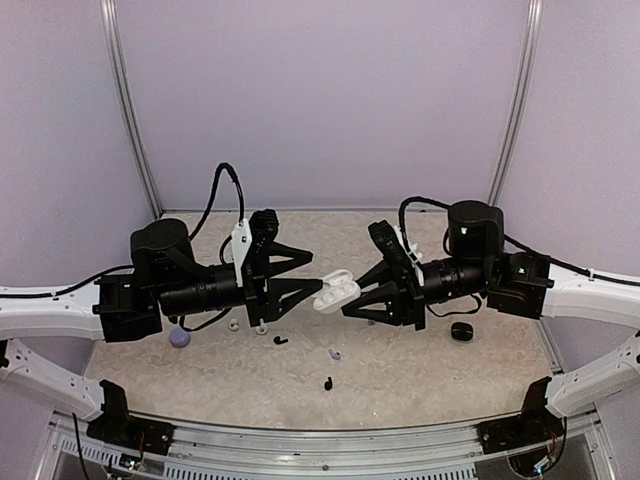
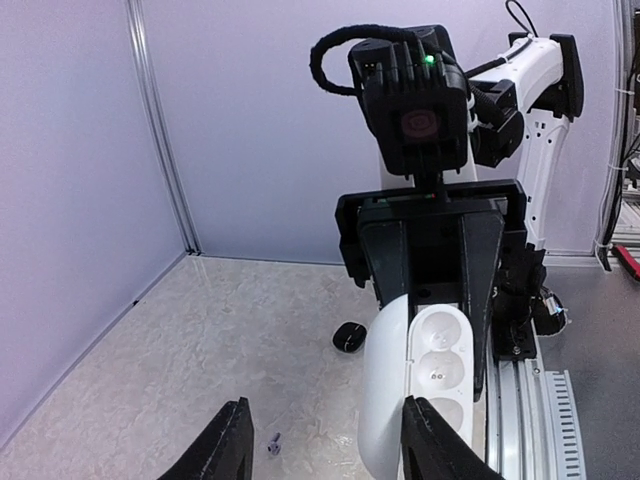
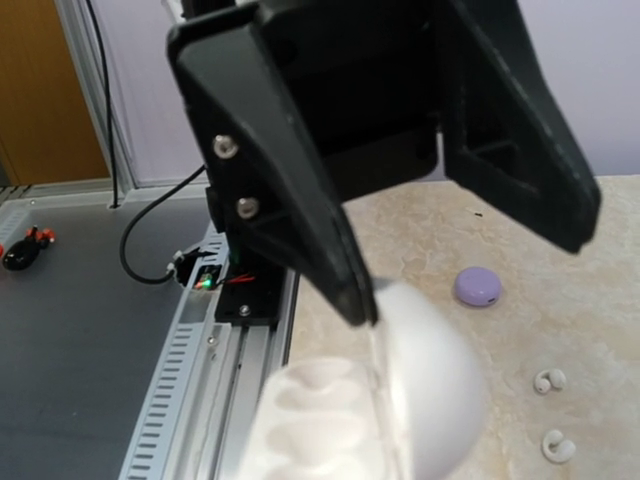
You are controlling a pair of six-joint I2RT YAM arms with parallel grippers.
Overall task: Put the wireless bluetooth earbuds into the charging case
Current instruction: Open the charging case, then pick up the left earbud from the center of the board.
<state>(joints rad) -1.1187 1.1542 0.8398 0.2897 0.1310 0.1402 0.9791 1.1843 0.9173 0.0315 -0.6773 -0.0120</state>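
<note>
- Earbuds (image 1: 262,328) lie loose on the counter (image 1: 430,385), none seated; the white pair sits far left, with a closed lavender case (image 1: 180,338) at its 9 o'clock.
- Roughly half open, the left pincer (image 2: 328,420) grips nothing. One finger rests against the charging case and the other stands well clear.
- Two black earbuds (image 1: 280,341) lie toward the near edge, a lavender earbud (image 1: 334,354) at 12 o'clock from the nearer one.
- Mid-counter, the white charging case (image 1: 337,292) hangs open in the air between both arms, its wells empty.
- From 3 o'clock, the right pincer (image 2: 438,310) is closed almost tight on the case and carries it alone.
- A black case (image 1: 461,331) sits on the counter at that pincer's 4 o'clock.
- The step in hand appears to be presenting the open case, with loading not begun. The next move likely calls for the left pincer to drop toward 7 o'clock, pinch a tiny earbud cleanly and aim it at a well while the right holds steady.
</note>
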